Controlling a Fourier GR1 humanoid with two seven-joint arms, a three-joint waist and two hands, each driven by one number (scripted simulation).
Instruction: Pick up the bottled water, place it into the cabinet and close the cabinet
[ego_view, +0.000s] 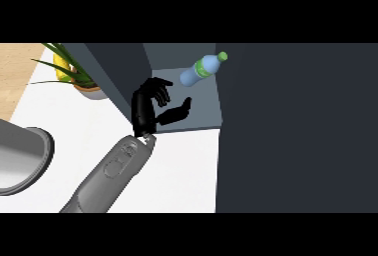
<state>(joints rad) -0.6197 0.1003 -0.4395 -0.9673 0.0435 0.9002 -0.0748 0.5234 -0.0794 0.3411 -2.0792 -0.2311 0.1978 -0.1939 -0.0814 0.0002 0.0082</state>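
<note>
We see one grey forearm (111, 172) rising from the lower edge of the head view, ending in a black hand (151, 107). It comes in left of centre, and we cannot tell from this view alone whether it is the left or the right hand. Its fingers (159, 90) are spread and only lightly bent, the thumb (177, 111) held out to the side, and they close on nothing.

The bottled water (201, 69) shows just above and to the right of the fingers, apart from them, tilted with its green cap (222, 55) pointing up and to the right. It lies within the open cabinet (199, 117), against the grey inner surface. The bottle is pale blue with a green band round its middle; we can read no writing or brand on it.

A large dark panel (295, 130), most likely the cabinet's door, fills the right side of the view. The white table (184, 170) runs beneath the forearm. At the upper left stands a potted plant (77, 75) with something yellow behind its leaves, and a grey rounded basin (22, 160) sits at the left edge.
</note>
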